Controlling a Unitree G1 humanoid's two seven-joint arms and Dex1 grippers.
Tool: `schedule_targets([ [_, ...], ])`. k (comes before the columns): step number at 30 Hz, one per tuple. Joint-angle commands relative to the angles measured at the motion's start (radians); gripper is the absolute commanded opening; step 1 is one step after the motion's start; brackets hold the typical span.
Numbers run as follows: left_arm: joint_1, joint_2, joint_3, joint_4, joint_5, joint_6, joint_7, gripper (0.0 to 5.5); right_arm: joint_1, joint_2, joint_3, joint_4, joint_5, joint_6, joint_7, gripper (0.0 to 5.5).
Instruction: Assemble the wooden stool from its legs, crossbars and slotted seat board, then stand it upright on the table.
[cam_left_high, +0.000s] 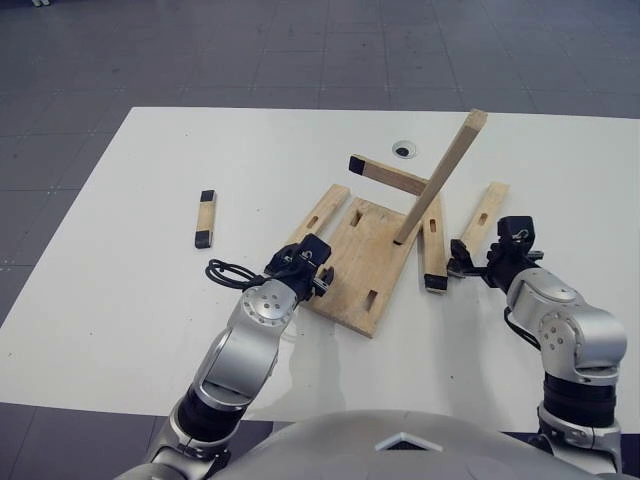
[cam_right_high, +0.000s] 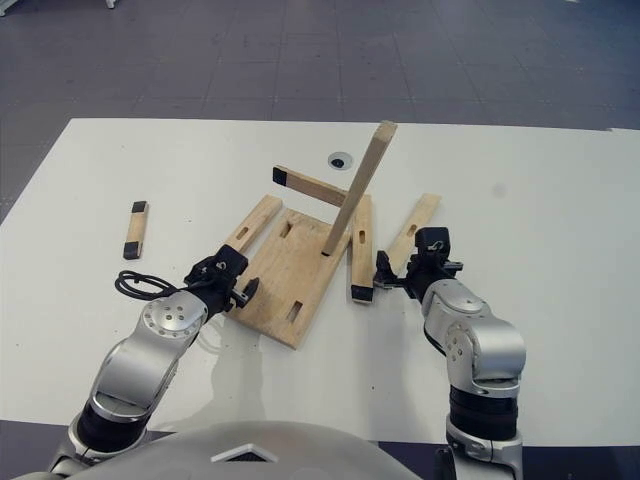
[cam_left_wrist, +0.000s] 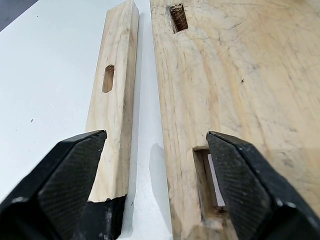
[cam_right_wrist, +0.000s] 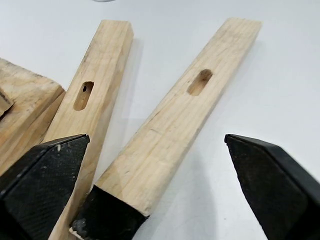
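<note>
Risk I see: my right pincer (cam_right_wrist: 156, 141), wide open over the loose leg (cam_right_wrist: 185, 110) at 3 o'clock of the seat board (cam_left_high: 365, 268), clips the neighbouring leg (cam_right_wrist: 92, 95) and topples the tilted leg (cam_left_high: 440, 180); left pincer (cam_left_wrist: 156, 135) less wide.

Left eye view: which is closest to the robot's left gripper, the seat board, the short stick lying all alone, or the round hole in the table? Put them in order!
From the left gripper:
1. Seat board: right beside it, on the robot's right.
2. Short stick: alone, out to the robot's left.
3. Round hole: farthest back, beyond the board.
</note>
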Motion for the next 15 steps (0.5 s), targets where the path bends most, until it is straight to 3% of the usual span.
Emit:
schedule_targets([
  [1,-0.014,0.005,-0.009,0.022,-0.019,0.004,0.007,3.72,-0.001,0.010,0.010,0.036,-0.031,0.009,-0.003,5.01],
  [15,-0.018,-0.050,0.039,0.017,-0.051,0.027,0.047,3.72,0.137,-0.027,-0.032,0.007,-0.099,0.041,0.033,5.01],
])
